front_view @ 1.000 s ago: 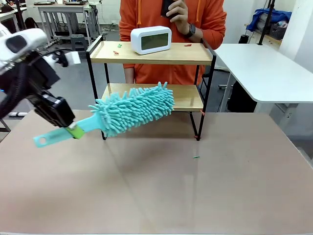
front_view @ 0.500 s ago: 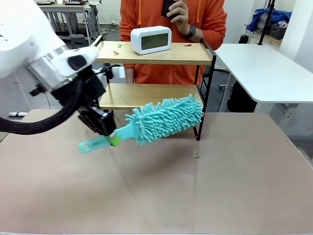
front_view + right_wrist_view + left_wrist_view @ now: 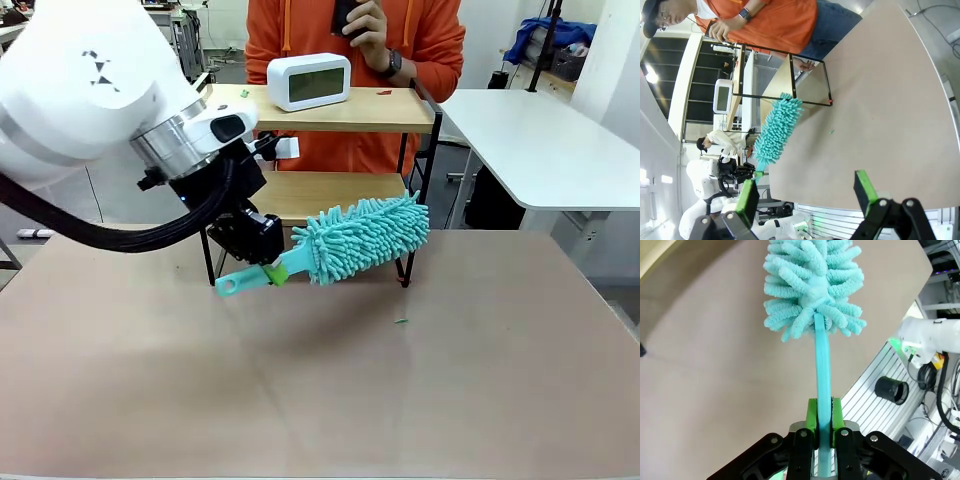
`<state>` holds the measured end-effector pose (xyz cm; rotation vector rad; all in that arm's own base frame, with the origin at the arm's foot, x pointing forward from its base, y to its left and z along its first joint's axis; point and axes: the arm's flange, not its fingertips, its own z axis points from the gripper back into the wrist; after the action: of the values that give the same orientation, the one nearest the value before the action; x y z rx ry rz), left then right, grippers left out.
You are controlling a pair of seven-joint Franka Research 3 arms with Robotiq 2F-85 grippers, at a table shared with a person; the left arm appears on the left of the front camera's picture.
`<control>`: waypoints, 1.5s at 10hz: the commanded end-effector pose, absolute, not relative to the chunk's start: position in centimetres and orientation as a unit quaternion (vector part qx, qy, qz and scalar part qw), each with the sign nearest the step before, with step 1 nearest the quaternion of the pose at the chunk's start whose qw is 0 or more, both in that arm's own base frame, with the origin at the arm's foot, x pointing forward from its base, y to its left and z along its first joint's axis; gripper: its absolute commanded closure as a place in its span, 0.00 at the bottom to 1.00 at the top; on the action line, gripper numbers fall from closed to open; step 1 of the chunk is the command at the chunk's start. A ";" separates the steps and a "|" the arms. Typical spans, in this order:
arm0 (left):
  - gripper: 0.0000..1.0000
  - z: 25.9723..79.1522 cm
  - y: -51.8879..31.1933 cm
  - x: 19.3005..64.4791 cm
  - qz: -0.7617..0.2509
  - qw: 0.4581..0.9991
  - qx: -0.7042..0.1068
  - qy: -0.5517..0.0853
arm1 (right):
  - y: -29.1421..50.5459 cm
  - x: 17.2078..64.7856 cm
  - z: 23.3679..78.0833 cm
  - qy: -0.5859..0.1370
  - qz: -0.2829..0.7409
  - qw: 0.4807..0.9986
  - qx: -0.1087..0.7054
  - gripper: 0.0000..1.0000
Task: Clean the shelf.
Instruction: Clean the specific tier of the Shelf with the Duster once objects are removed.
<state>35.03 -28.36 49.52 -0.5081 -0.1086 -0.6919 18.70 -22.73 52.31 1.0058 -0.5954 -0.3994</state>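
We see the brown desk [image 3: 450,380] with the shelf [image 3: 400,108] standing at its far edge, in front of a person [image 3: 300,30] in orange. Our left hand [image 3: 272,272], in from the left, is clamped tight on the handle of the duster [image 3: 365,238]. Its teal head hangs above the desk, near the shelf's lower board on the right; whether they touch we cannot tell. A white clock [image 3: 309,81] sits on the top board. Our right hand [image 3: 806,195] is spread wide, holding nothing.

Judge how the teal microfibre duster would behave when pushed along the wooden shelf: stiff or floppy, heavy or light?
The teal microfibre duster is probably light: the left gripper holds it out by the thin plastic handle alone. Its fluffy strands likely flop against the two-tier wooden shelf, while the handle looks straight, so fairly stiff.
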 end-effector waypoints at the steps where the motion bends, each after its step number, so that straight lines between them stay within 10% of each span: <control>1: 0.88 49.6 -29.4 36.1 -0.329 0.914 -0.234 -0.035 | -22.7 18.9 52.6 -0.293 -0.176 0.810 0.477 0.00; 8: 0.88 48.4 -27.4 34.0 -0.412 0.881 -0.208 0.102 | -22.7 18.9 52.6 -0.293 -0.176 0.810 0.477 0.00; 15: 0.88 57.9 -15.8 30.9 -0.411 0.824 -0.383 0.065 | -22.7 18.9 52.6 -0.293 -0.176 0.810 0.477 0.00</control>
<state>31.45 -17.99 57.29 -0.7583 0.1511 -0.8776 18.70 -22.74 52.29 1.0059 -0.5947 -0.3998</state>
